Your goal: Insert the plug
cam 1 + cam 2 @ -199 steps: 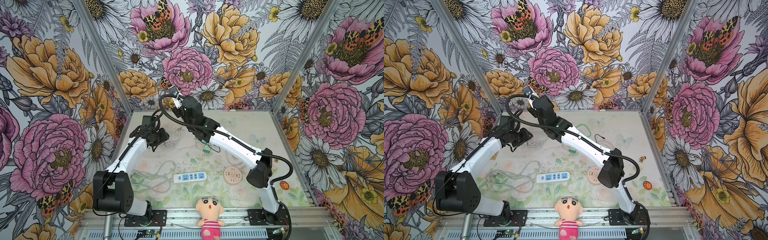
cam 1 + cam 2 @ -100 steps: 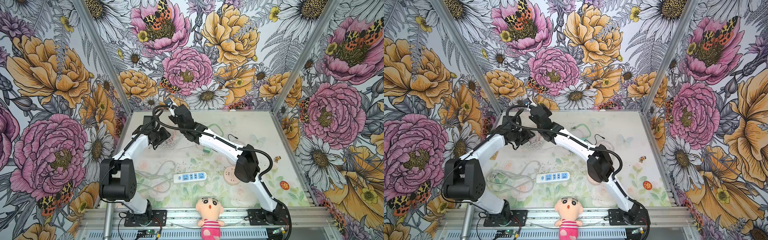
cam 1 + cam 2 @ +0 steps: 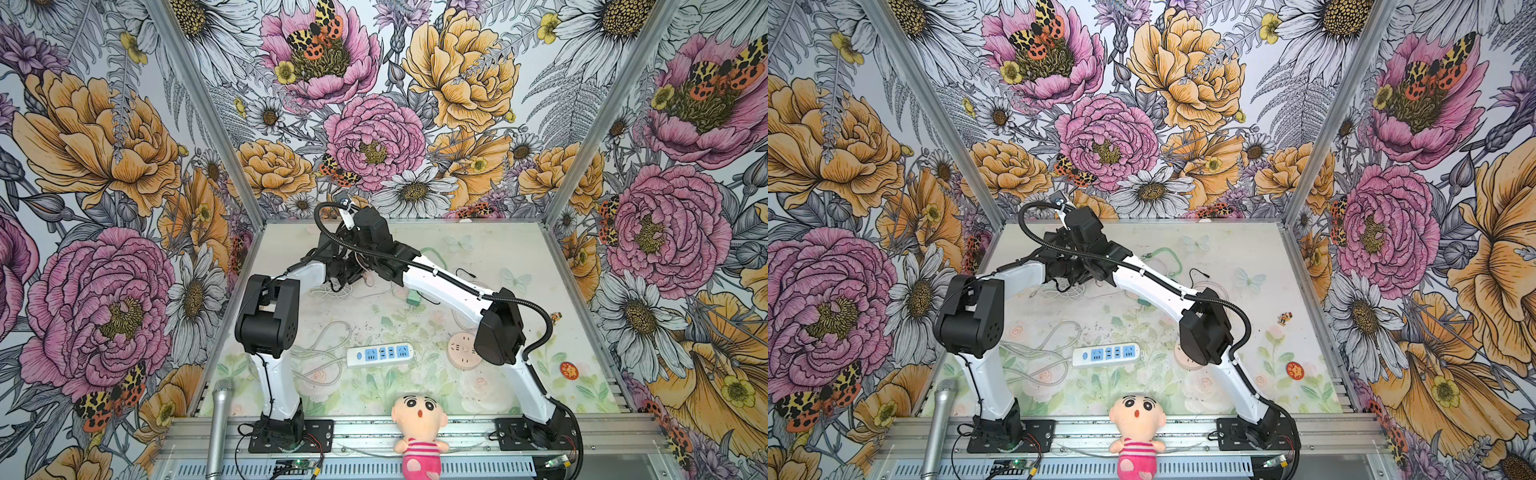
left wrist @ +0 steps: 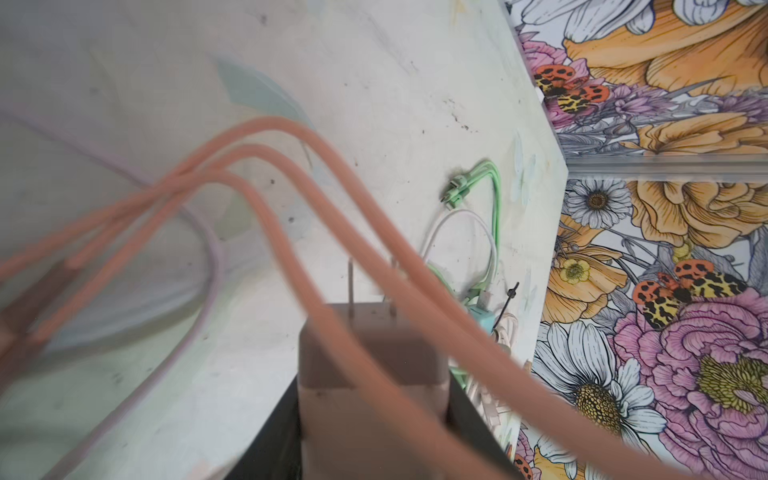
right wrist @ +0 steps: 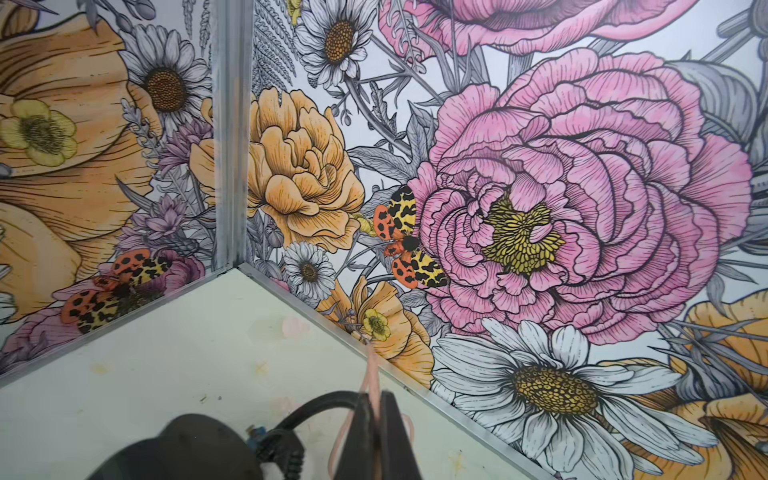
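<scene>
Plug (image 4: 374, 357) clamped in L gripper (image 4: 374, 415), prongs out, at back of table (image 3: 498, 249), near back wall (image 3: 374, 145). R gripper (image 5: 376, 419) closed on pink cable (image 5: 371, 370). Not inserted yet: power strip (image 3: 381, 354) lies front-centre, well apart from both grippers. Left, by judgement: plug to be carried fwd, prongs aligned w/ a socket, pushed in. Room: grippers crowded together. Cable loops seen draped across prongs in L wrist view, so a snag is likely. Strip top seen unobstructed; white cord (image 3: 320, 353) just beside it.
</scene>
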You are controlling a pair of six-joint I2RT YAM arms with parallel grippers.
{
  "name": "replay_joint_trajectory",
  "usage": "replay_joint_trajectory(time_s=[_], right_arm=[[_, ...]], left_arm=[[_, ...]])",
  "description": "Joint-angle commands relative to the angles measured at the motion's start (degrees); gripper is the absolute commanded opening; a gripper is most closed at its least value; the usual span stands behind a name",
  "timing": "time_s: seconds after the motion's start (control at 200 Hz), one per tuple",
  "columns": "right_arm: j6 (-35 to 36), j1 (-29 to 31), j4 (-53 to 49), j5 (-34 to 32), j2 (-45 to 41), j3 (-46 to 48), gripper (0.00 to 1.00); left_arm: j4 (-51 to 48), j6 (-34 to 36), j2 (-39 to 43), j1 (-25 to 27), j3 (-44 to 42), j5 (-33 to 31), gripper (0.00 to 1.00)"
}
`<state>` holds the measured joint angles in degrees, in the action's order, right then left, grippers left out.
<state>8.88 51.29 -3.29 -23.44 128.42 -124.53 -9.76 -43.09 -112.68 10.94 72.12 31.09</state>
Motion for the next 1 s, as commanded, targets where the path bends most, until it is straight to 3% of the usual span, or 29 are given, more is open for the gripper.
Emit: replay_joint_trajectory(time_s=[0.0,0.235,0.415,0.51,0.796,0.996], right_arm=[[-3.18,1.05,2.53,2.70,-5.46,4.10,0.00],[-6.33,1.38,3.87,2.92,-13.06,15.61,0.00],[-9.71,1.37,4.07,5.84,-16.75,22.70,0.00],[-11.60,1.45,2.64,8.19,-16.96,24.38,0.00],[-14.50,1.78,1.97,8.60,-18.89,31.67,0.01],[-15.69,1.77,1.96,7.62,-18.21,32.89,0.09]], left_arm=[[15.17,-7.83,-1.70,0.56,0.82,2.43,0.39],[40.10,-20.06,-6.05,-0.27,-4.15,-4.11,0.39],[61.90,-31.58,-10.67,-0.73,-4.71,-5.18,0.41],[68.87,-36.27,-13.42,-0.99,-3.65,-5.26,0.41],[63.23,-31.96,-8.72,-2.25,-4.88,-4.45,0.41],[47.39,-21.51,-0.21,-4.54,-5.33,-3.37,0.41]])
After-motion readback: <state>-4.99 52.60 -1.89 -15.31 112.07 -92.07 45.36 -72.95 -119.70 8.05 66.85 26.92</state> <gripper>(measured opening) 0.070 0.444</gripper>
